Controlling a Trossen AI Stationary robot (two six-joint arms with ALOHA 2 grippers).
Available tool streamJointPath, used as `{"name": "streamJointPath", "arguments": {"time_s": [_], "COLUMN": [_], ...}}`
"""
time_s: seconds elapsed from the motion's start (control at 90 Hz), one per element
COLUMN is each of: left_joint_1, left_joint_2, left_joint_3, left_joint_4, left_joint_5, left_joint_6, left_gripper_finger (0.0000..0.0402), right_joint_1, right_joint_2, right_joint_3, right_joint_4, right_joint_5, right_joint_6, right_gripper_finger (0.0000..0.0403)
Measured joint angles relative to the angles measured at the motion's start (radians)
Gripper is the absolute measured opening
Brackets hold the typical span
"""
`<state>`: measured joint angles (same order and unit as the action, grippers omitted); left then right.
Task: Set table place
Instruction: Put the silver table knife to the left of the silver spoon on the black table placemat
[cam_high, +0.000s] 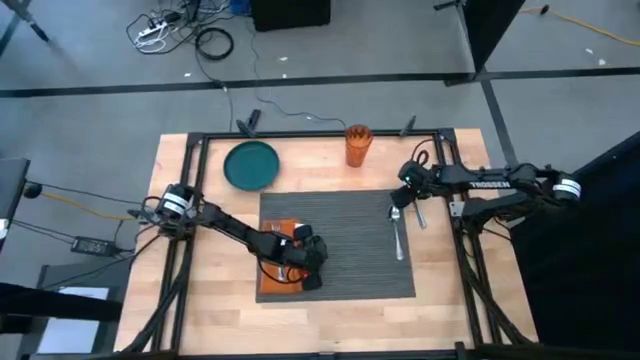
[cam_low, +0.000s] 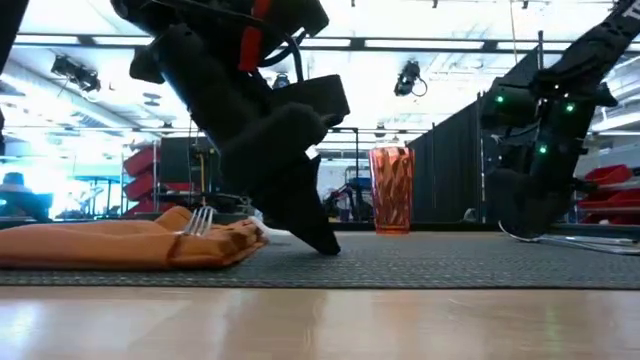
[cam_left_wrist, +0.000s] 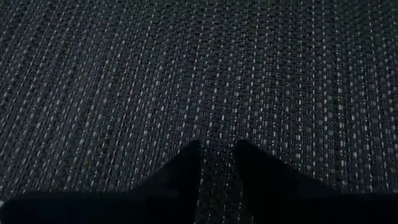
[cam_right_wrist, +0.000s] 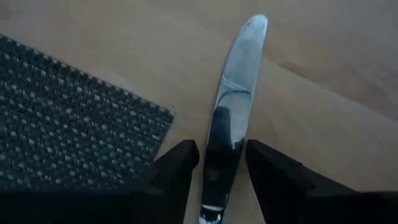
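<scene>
Right now I see my left gripper (cam_high: 312, 268) pressed nearly together, tips down on the dark placemat (cam_high: 350, 225) at mid table (cam_high: 440, 310) beside the orange napkin (cam_low: 120, 243), while my right gripper (cam_right_wrist: 221, 163) is open around a knife (cam_right_wrist: 233, 106) just off the placemat's corner.

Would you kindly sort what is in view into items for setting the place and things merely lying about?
For the job:
placemat
teal plate
orange napkin
fork
spoon
knife, between the right pincer's fingers
orange cup

Lying about:
cables on the floor
power adapter
</scene>
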<state>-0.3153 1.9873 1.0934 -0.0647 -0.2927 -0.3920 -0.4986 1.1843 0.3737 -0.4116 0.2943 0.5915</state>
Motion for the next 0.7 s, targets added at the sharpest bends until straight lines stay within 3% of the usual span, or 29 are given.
{"name": "streamJointPath", "arguments": {"time_s": [0.467, 0.7], "left_joint_1": [0.0, 0.0], "left_joint_2": [0.002, 0.003], "left_joint_3": [0.0, 0.001], "left_joint_4": [0.028, 0.036], "left_joint_5": [0.005, 0.007], "left_joint_6": [0.002, 0.019], "left_gripper_finger": [0.0094, 0.0094], "right_joint_1": [0.001, 0.001], "right_joint_2": [0.003, 0.004], "right_joint_3": [-0.039, -0.039], "right_joint_4": [0.034, 0.035], "right_joint_5": [0.072, 0.072], "right_joint_6": [-0.028, -0.029], "right_gripper_finger": [0.0007, 0.0001]}}
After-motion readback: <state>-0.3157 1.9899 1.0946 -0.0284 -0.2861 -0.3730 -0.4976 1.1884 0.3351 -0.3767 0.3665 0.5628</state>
